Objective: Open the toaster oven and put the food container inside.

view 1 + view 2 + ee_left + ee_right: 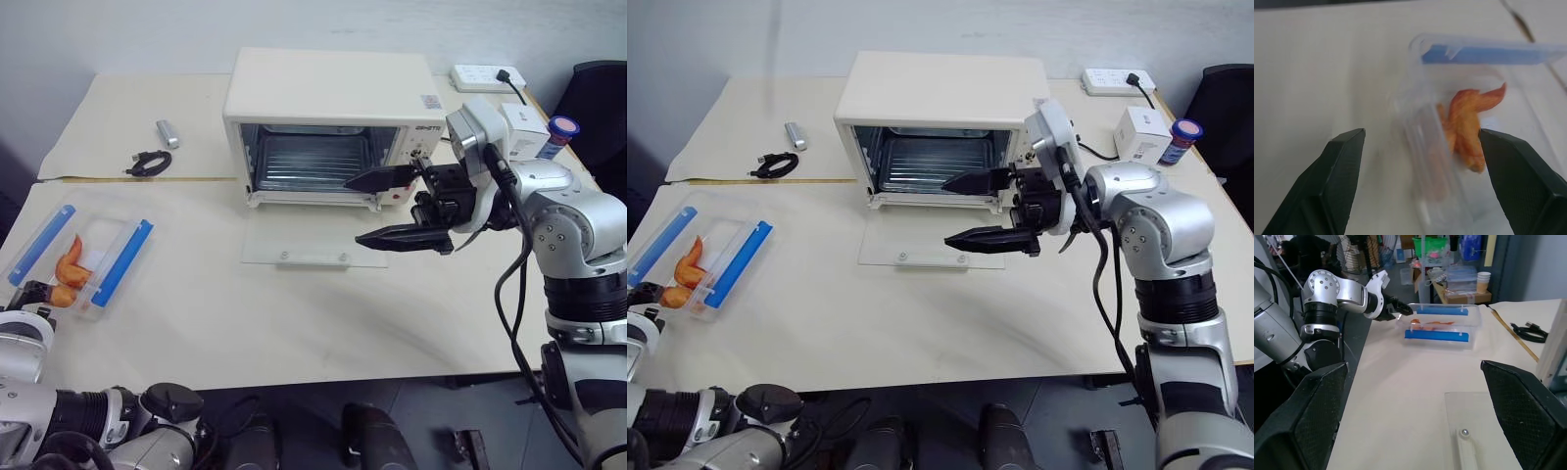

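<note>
Food container (78, 257) sits at the far left edge of the counter (294, 313): shallow clear plastic box, two blue clip strips along its long sides, orange food pieces visible through the wall. Its near end is blurred in the left wrist view, so I can't tell whether a lid is on. Left gripper (1420, 181) is at that near end, fingers (1337, 181) spread wide on either side of it, not clamping; contact can't be made out. In the head views this gripper is mostly cut off at the frame edge.

Black cable (147, 163) and a small silver cylinder (168, 133) lie on the counter behind the container.

Toaster oven (333, 98) at counter centre, cream-white, glass door (312, 241) folded flat onto the counter, wire rack visible inside. Control panel is partly hidden by the right arm.

Right gripper (392, 208) hovers in front of the oven's right side, above the door, fingers fully apart, empty.
</note>
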